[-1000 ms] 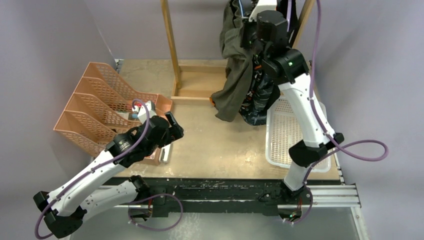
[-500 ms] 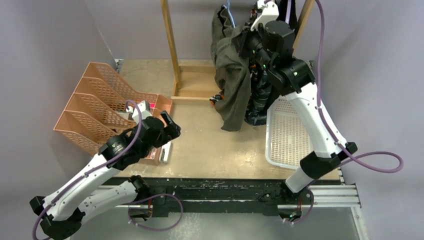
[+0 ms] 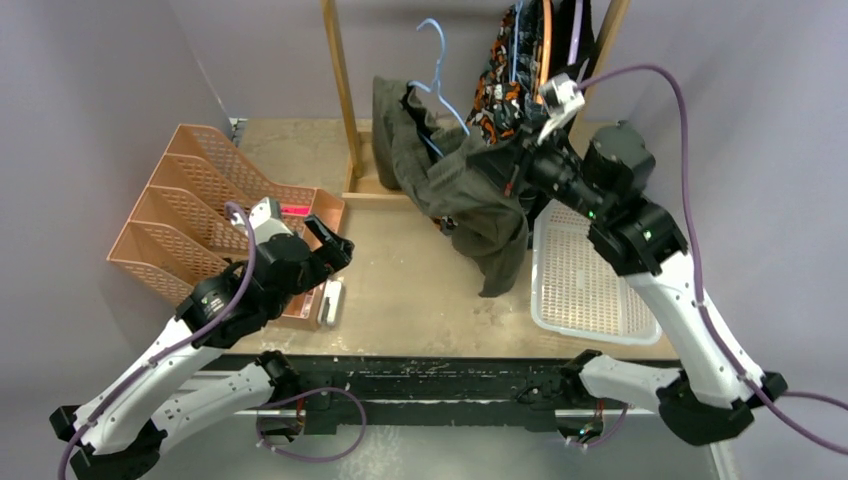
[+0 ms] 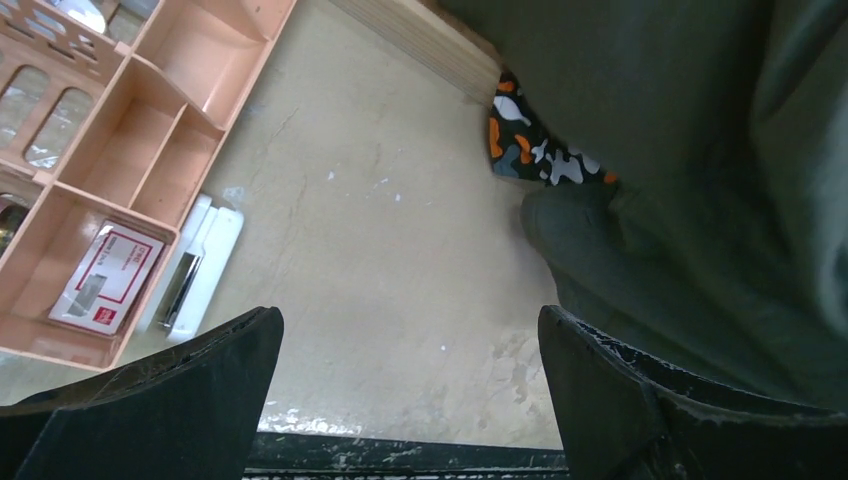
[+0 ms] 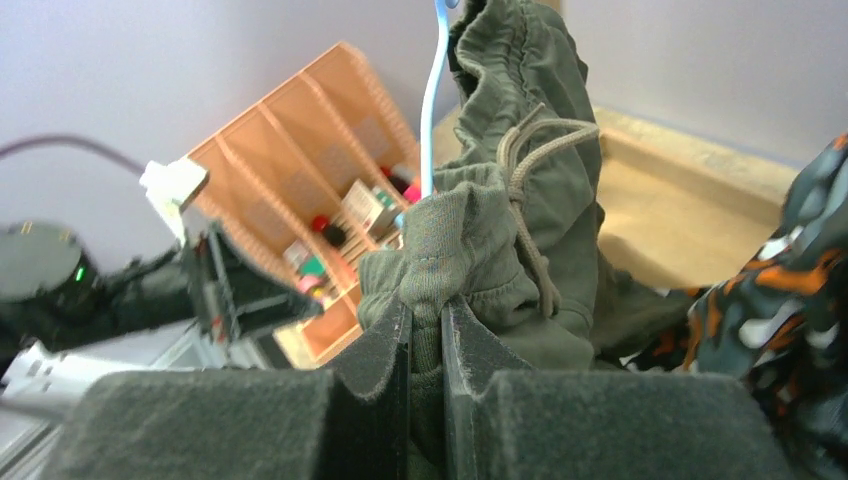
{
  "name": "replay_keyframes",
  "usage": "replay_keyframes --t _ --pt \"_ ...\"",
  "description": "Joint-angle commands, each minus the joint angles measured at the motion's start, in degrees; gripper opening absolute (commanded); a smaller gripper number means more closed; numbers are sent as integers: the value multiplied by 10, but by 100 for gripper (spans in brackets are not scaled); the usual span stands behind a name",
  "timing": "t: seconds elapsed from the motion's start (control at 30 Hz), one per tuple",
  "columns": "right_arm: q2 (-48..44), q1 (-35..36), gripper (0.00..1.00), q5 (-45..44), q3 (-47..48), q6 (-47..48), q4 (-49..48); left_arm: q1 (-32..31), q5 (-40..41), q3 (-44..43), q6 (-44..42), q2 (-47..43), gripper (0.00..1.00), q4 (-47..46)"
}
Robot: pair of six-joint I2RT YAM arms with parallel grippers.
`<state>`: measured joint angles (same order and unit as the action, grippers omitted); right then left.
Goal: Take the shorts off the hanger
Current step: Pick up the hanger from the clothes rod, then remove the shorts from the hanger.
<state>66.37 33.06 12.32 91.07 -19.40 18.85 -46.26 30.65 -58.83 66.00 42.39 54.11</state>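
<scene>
Cloth is pinched tight in my right tool [image 5: 425, 330]: its two dark, fuzzy pads are almost closed on a thick fold of the green shorts [image 5: 500, 200], right at the bunched, stretchy waist. The green shorts are soft and plain, with a twisted string [image 5: 525, 160] looping from the waist. A thin blue hanger [image 5: 432, 100] of bent wire goes down into the waist, but the shorts hang from my tool alone, up above the surface [image 3: 420, 290], with one leg dangling down. Behind them, by the wooden frame [image 3: 340, 90], hang the camouflage shorts [image 3: 505, 80], blotchy in orange, black and white. My left tool [image 4: 410, 370] is open as wide as it goes and holds nothing; it is well above the surface, near the orange rack [image 3: 190, 220]. That rack is plastic with criss-cross sides and slanted slots, and small bright things sit in the slots, too small to name. Next to it is a low box [image 4: 200, 60] with square parts; one part holds a red and white card [image 4: 105, 290]. A flat white thing [image 4: 195, 265] lies on the surface just beside the box. A flat white tray [image 3: 585, 290] full of tiny holes sits on the right side of the surface.
</scene>
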Motion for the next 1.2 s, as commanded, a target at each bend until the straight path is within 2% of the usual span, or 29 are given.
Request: replay_keyframes --t 0.0,0.2,0.33,0.47,0.67,0.9,1.17 --pt "-76 1 0 84 -90 -35 -95 0 -7 -30 8 -3 98 -52" --pt "-150 2 0 21 -251 -74 -114 -1 -55 -34 4 9 93 -111" --pt "-157 2 0 25 -332 -93 -134 -1 -103 -24 7 24 92 -161" --pt "-166 15 0 26 -400 -118 -159 -1 -191 11 19 56 92 -280" --pt "-159 51 0 17 -426 -116 -163 0 -235 9 22 152 90 -387" --pt "-143 83 0 8 -423 -115 -152 -1 -216 -72 -9 285 81 -398" --pt "-150 95 0 13 -439 -131 -165 0 -203 -64 16 287 64 -455"
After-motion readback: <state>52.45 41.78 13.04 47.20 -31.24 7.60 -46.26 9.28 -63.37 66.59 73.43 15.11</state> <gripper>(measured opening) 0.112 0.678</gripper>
